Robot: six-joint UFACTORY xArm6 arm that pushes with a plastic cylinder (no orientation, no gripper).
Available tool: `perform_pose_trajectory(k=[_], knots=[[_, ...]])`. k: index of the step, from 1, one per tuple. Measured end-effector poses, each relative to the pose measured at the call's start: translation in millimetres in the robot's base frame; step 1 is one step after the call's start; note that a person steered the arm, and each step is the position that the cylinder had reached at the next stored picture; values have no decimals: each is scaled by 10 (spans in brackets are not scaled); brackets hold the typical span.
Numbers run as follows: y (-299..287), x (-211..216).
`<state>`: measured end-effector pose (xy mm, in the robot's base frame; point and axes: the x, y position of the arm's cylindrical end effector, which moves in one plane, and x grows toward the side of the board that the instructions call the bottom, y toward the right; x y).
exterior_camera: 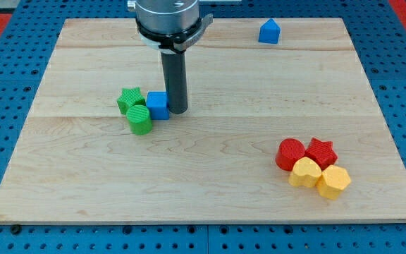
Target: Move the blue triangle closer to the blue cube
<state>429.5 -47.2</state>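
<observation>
The blue triangle [268, 32] sits near the view's top, right of centre, on the wooden board [203, 176]. The blue cube [157, 105] lies left of centre, touching a green star [130, 99] and a green cylinder [139, 119]. My tip [177, 111] rests on the board right against the blue cube's right side. The triangle is far from the tip, up and to the right.
A cluster at the view's lower right holds a red cylinder [290, 154], a red star [321, 151], a yellow heart [305, 171] and a yellow hexagon [333, 181]. The board lies on a blue perforated table [5, 85].
</observation>
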Motion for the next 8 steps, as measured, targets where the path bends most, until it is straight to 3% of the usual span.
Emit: perform_pose_trajectory(k=[1, 2, 4, 5, 6, 8], knots=[[218, -128], [958, -515], [2188, -1426], [2466, -2001], [2330, -2152], [1893, -1971]])
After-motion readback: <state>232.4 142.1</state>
